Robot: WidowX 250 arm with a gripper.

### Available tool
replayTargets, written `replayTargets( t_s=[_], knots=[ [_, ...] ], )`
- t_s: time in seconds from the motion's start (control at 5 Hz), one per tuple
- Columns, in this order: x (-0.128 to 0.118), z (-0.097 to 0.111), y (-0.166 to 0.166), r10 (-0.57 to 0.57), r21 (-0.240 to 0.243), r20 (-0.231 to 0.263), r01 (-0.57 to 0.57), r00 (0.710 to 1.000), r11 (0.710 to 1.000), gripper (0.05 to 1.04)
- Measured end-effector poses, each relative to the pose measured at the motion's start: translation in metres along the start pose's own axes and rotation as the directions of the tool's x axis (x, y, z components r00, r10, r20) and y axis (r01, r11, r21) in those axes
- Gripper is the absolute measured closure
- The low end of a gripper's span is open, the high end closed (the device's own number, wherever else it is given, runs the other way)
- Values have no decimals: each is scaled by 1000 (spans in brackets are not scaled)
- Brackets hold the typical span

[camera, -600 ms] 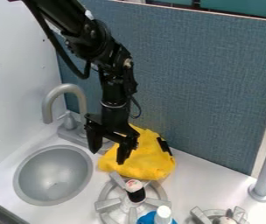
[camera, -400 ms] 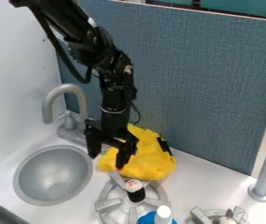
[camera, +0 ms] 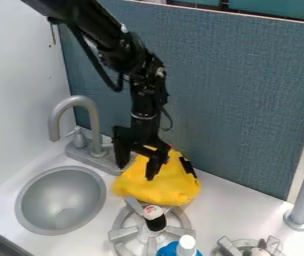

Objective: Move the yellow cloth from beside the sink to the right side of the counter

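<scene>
Our claw (camera: 138, 162) hangs spread at eleven o'clock over the yellow cloth (camera: 160, 189); drifting toward ten o'clock, we could knock the faucet (camera: 93, 119).

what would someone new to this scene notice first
The bright yellow cloth bundle likely grabs the eye first, lying between the sink and the blue-grey panel. Next comes the black gripper, hanging open over the bundle's left side. In front, a small dark bottle with a whitish top stands on the round stove burner.
</scene>
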State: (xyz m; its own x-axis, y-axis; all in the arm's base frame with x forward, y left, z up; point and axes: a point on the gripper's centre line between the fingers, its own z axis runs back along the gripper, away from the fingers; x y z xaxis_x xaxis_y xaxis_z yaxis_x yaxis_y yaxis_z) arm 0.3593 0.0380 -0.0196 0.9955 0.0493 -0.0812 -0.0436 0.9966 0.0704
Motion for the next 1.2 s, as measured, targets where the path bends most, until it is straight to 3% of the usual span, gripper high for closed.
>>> replayTargets(
  t_s=[0.4,0.8,1.0,1.2],
  knots=[
    [52,-25,18,40,46,7,-40,999,998,83],
    [74,-52,24,10,86,17,-12,1000,996,83],
    [87,-60,20,-3,38,102,-1,995,999,83],
    [88,-73,18,-13,17,113,11,994,1000,83]
  ],
)
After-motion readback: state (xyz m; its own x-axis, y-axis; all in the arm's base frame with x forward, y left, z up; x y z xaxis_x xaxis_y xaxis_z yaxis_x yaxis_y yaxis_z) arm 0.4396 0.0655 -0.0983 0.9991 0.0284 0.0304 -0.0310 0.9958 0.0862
